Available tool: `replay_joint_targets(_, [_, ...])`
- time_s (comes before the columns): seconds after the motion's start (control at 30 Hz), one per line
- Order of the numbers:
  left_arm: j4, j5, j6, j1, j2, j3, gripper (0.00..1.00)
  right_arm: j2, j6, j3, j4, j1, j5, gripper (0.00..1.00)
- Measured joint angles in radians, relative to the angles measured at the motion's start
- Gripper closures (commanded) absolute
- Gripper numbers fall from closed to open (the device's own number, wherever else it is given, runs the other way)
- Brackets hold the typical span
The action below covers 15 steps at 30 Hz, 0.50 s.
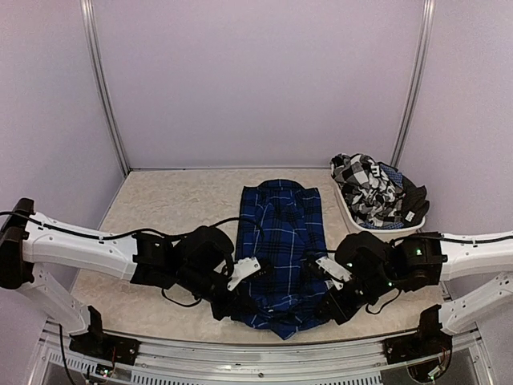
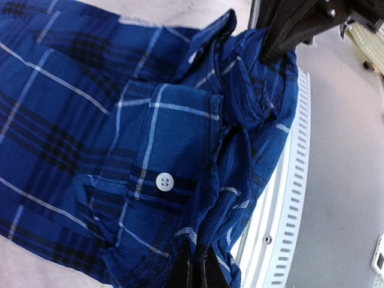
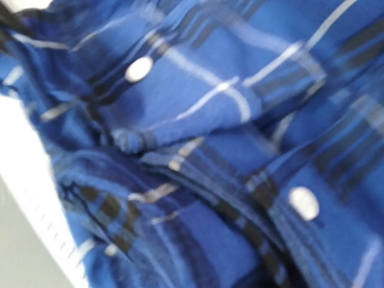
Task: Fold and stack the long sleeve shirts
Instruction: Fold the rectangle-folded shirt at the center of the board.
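Note:
The royal blue plaid long sleeve shirt (image 1: 280, 241) lies lengthwise in the middle of the table, its sides folded in. My left gripper (image 1: 238, 302) is at its near left corner. In the left wrist view its dark fingers (image 2: 191, 273) are shut on a bunched fold of blue cloth (image 2: 150, 138) beside a white button (image 2: 164, 181). My right gripper (image 1: 330, 305) pinches the near right corner. The right wrist view is blurred and filled with blue cloth (image 3: 204, 108), and its fingers are hidden. The black-and-white checked shirt (image 1: 367, 188) lies crumpled in a basket.
A white basket (image 1: 350, 212) stands at the back right with dark clothes (image 1: 413, 204) and the checked shirt in it. The table's slotted metal front rail (image 2: 297, 198) runs just below the shirt's near hem. Purple walls close off the back and both sides.

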Motion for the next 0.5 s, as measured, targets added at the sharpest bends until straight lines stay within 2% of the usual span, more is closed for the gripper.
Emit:
replay_joint_targets(0.2, [-0.017, 0.081, 0.046, 0.192, 0.000, 0.091, 1.00, 0.077, -0.118, 0.135, -0.079, -0.233, -0.040, 1.00])
replay_joint_targets(0.33, [-0.011, 0.114, 0.047, 0.322, 0.059, 0.156, 1.00, 0.188, -0.228, 0.259, -0.125, -0.370, -0.060, 1.00])
replay_joint_targets(0.5, [0.010, 0.145, 0.041, 0.413, 0.161, 0.215, 1.00, 0.362, -0.364, 0.404, -0.148, -0.513, -0.088, 1.00])
